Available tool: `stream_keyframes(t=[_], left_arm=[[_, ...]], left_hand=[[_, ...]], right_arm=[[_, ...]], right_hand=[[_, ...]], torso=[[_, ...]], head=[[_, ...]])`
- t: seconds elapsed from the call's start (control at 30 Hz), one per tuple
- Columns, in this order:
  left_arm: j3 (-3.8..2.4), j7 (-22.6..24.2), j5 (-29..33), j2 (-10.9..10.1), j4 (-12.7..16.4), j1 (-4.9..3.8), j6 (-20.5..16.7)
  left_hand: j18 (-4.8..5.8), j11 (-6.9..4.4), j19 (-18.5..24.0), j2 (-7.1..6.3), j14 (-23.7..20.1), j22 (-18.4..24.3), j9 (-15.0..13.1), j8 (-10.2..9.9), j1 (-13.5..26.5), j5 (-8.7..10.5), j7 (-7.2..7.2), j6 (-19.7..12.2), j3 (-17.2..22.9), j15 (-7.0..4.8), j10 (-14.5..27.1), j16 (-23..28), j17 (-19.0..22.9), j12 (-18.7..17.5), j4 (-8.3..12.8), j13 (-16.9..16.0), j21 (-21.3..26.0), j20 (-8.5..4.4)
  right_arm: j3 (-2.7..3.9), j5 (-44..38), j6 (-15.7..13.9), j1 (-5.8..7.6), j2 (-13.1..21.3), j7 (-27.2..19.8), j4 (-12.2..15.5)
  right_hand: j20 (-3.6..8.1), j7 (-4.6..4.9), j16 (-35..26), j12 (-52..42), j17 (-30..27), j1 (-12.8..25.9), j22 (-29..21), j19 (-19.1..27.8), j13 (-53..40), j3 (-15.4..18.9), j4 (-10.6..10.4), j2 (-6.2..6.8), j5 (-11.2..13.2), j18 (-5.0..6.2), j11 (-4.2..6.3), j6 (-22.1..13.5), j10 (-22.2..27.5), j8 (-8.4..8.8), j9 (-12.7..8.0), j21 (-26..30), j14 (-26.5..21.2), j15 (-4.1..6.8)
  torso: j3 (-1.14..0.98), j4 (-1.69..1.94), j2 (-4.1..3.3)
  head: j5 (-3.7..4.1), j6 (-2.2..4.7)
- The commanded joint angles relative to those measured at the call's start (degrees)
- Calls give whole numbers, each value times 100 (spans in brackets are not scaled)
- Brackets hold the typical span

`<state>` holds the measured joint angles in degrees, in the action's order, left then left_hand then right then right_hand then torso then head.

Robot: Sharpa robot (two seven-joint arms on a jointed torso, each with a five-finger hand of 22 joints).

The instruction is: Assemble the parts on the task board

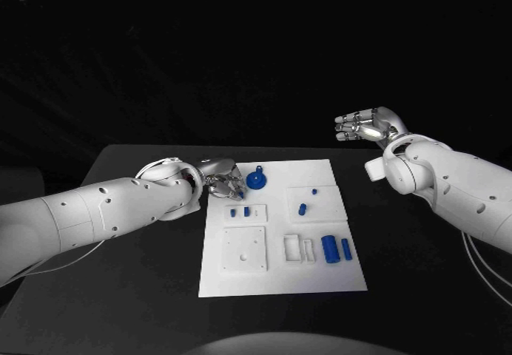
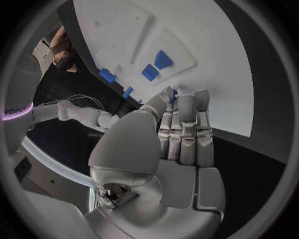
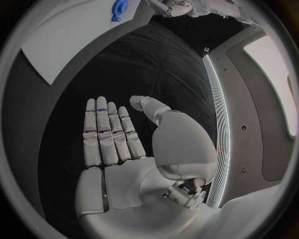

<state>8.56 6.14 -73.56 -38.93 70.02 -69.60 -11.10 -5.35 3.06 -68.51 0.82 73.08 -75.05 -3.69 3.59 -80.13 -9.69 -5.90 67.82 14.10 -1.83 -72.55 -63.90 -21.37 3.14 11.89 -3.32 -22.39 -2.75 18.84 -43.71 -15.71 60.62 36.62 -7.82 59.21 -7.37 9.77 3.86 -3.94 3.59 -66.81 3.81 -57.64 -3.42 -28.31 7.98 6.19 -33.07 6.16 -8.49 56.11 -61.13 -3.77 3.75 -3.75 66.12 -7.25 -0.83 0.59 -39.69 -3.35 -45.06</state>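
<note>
Head view: one white task board (image 1: 280,285) lies in the middle of the black bench (image 1: 128,288). On it I count seven blue parts: one round part with a stem (image 1: 256,180) near the far left corner, two small pegs (image 1: 240,212) side by side in a raised white block left of centre, two small pieces (image 1: 305,204) in the block right of centre, and two flat-lying cylinders (image 1: 336,249) near the board's right edge. Three more white fixtures sit on the near half: a square plate (image 1: 244,251) and two narrow frames (image 1: 299,248).

The left robot hand (image 1: 221,182) is low at the board's far left edge, just beside the round part, fingers curled downward; whether it touches or holds anything I cannot tell here. The right robot hand (image 1: 368,124) is raised well away beyond the board's far right corner, fingers bent, apart, holding nothing.

Left wrist view: the left robot hand (image 2: 181,134) has its fingers bent toward the thumb and close together, tips at the board (image 2: 206,64) edge, with a sliver of blue (image 2: 174,94) between fingertips; a grip is not clear. Four blue pieces show on the board beyond.

Right wrist view: the right robot hand (image 3: 118,139) is flat and empty, fingers extended over the dark bench. One blue round part (image 3: 119,8) shows on the board's corner (image 3: 69,35).
</note>
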Motion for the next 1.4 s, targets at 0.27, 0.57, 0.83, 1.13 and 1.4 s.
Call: stream_keyframes(t=[0.27, 0.57, 0.83, 1.13, 1.4], left_arm=[[1, 6, 1, 35, -36, 4, 123], [11, 0, 5, 60, -91, 25, 110], [18, 5, 9, 84, -96, 47, 143], [26, 21, 14, 80, -68, 53, 191], [34, 14, 9, 86, -60, 54, 217]], left_hand=[[-79, 15, 52, -17, 3, -110, -7, 1, -50, 20, -3, -47, 40, 18, 31, 4, 6, 22, -14, -7, -26, 1], [-80, 18, 56, -18, -3, -109, -7, 0, -50, 22, -4, -51, 40, 20, 40, 6, 7, 21, -14, -6, -27, 2], [-80, 18, 56, -18, -3, -109, -7, 0, -50, 22, -4, -51, 40, 20, 40, 6, 7, 21, -14, -6, -27, 2], [-84, 19, 61, -14, -5, -109, -8, 1, -57, 29, -5, -53, 44, 21, 41, 2, 7, 23, -15, -7, -35, 4], [-83, 14, 67, -11, -8, -109, -9, 2, -62, 39, -3, -43, 34, 20, 27, 3, 10, 23, -14, -7, -40, 4]], right_arm=[[2, -38, 86, -3, -10, -37, 13], [2, -38, 89, -3, -7, -37, 10], [2, -38, 98, -6, -12, -37, -1], [2, -38, 136, -33, -27, -27, -23], [2, -38, 148, -44, -30, -22, -27]], right_hand=[[-14, -16, -35, 14, -7, 50, -9, 21, 8, -2, 13, 1, -37, -62, 5, -25, 24, 19, -5, -12, -29, -6], [-14, -16, -35, 14, -7, 50, -9, 21, 8, -2, 13, 1, -37, -62, 5, -25, 24, 19, -5, -12, -29, -6], [-14, -18, -35, 15, -7, 59, -9, 21, 8, -1, 16, -11, -40, -62, 5, -21, 25, 18, -5, -13, -31, -7], [-14, -18, -35, 15, -7, 59, -9, 21, 8, -1, 16, -11, -40, -62, 5, -21, 25, 18, -5, -13, -31, -7], [-15, -17, -35, 15, -7, 62, -9, 25, 8, 7, 14, -12, -41, -62, 4, -25, 28, 19, -5, -12, -35, -9]], torso=[[1, -2, -1], [-1, -1, -1], [0, -2, 0], [0, 2, -1], [1, 1, -1]], head=[[-4, 1], [-2, -4], [2, -13], [-1, -18], [-4, -24]])
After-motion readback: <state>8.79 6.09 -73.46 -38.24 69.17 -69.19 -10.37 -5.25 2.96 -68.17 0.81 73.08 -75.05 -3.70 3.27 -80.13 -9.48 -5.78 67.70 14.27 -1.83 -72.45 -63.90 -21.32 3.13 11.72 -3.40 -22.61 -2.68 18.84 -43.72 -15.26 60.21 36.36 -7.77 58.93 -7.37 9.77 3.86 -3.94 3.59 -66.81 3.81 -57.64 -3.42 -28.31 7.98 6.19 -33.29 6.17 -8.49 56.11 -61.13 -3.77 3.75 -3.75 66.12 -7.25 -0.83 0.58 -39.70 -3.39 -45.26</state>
